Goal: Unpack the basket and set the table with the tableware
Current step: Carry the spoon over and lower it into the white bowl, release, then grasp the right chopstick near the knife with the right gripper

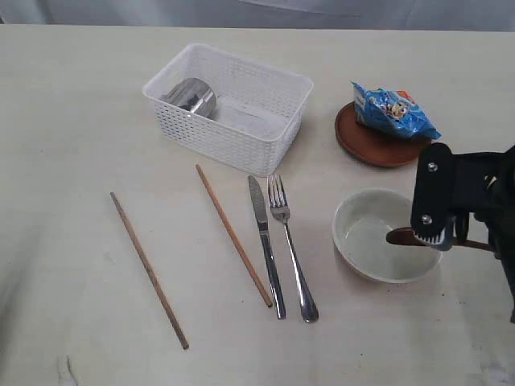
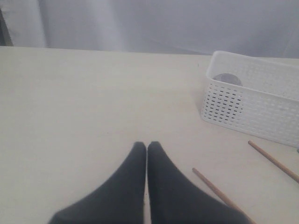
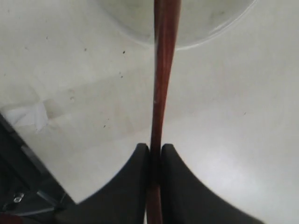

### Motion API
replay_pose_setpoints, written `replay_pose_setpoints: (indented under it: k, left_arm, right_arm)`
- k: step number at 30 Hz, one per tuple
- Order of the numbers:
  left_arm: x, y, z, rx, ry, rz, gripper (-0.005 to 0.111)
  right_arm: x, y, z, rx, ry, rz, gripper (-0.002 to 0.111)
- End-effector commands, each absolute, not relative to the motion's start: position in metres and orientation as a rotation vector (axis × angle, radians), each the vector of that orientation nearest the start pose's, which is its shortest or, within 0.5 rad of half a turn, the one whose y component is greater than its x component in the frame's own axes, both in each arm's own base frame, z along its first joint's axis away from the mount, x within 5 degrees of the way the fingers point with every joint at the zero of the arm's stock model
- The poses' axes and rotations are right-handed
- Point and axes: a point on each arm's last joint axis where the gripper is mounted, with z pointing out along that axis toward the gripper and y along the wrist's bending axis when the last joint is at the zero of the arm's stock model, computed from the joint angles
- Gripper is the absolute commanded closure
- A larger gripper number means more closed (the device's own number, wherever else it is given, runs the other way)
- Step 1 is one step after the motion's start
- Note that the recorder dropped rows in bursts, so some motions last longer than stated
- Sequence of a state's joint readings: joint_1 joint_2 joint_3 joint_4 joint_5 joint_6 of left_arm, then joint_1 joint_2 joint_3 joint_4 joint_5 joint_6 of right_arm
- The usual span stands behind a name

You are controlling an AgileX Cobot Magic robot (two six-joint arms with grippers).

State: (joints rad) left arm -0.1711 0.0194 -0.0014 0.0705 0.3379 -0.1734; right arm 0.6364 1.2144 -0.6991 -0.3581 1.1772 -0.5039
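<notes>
The white basket point(image 1: 229, 104) stands at the back of the table point(image 1: 80, 121) with the steel cup point(image 1: 191, 98) lying inside. Two chopsticks point(image 1: 149, 269) point(image 1: 233, 235), a knife point(image 1: 265, 245) and a fork point(image 1: 291, 249) lie in front of it. My right gripper point(image 1: 434, 238) is shut on the dark wooden spoon point(image 1: 400, 237), whose head hangs over the cream bowl point(image 1: 385, 235). In the right wrist view the spoon handle point(image 3: 161, 70) runs from the gripper point(image 3: 155, 148) toward the bowl point(image 3: 201, 23). My left gripper point(image 2: 147, 145) is shut and empty above bare table, left of the basket point(image 2: 252, 107).
A blue snack packet point(image 1: 394, 111) rests on the round brown plate point(image 1: 358, 143) behind the bowl. In the left wrist view, one chopstick point(image 2: 219, 193) lies close beside the gripper and the other chopstick point(image 2: 275, 162) lies nearer the basket.
</notes>
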Motion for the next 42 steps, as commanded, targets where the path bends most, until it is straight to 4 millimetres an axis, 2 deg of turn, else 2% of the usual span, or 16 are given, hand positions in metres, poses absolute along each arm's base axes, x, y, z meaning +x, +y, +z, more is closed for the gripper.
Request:
replay_pose_setpoints:
  k: [1,5,11,15,16,18,21,25,29,33,35,38,42]
  left_arm:
    - [0.055,-0.008,0.182,0.041,1.836,-0.180,0.106]
    - [0.055,-0.008,0.182,0.041,1.836,-0.180,0.106]
    - [0.055,-0.008,0.182,0.041,1.836,-0.180,0.106]
    - [0.055,-0.008,0.182,0.041,1.836,-0.180,0.106]
    - [0.055,-0.008,0.182,0.041,1.836,-0.180,0.106]
    - [0.055,-0.008,0.182,0.041,1.836,-0.180,0.106]
    - [0.055,-0.008,0.182,0.041,1.836,-0.180,0.106]
    - [0.055,-0.008,0.182,0.041,1.836,-0.180,0.106]
    - [0.055,-0.008,0.182,0.041,1.836,-0.180,0.106]
    - [0.055,-0.008,0.182,0.041,1.836,-0.180,0.106]
    - [0.055,-0.008,0.182,0.041,1.836,-0.180,0.106]
    - [0.055,-0.008,0.182,0.041,1.836,-0.180,0.106]
    - [0.055,-0.008,0.182,0.041,1.836,-0.180,0.106]
  right_arm:
    - [0.170,0.088,0.218,-1.856,2.456,-0.497,0.109]
    - [0.178,0.090,0.205,-1.937,2.475,-0.564,0.109]
    - [0.183,0.095,0.203,-1.822,2.461,-0.532,0.108]
    - [0.185,0.097,0.197,-1.824,2.489,-0.534,0.108]
    - [0.186,0.098,0.195,-1.824,2.495,-0.534,0.103]
    - [0.187,0.098,0.195,-1.790,2.503,-0.536,0.083]
    - [0.190,0.096,0.196,-1.753,2.498,-0.589,0.065]
    - [0.191,0.094,0.198,-1.735,2.498,-0.645,0.064]
    - [0.194,0.097,0.212,-1.706,2.488,-0.682,0.064]
    - [0.195,0.111,0.245,-1.608,2.467,-0.685,0.064]
    - [0.195,0.118,0.262,-1.525,2.484,-0.642,0.064]
    - [0.194,0.131,0.280,-1.385,2.573,-0.445,0.064]
    - [0.180,0.161,0.287,-1.260,2.732,0.081,0.062]
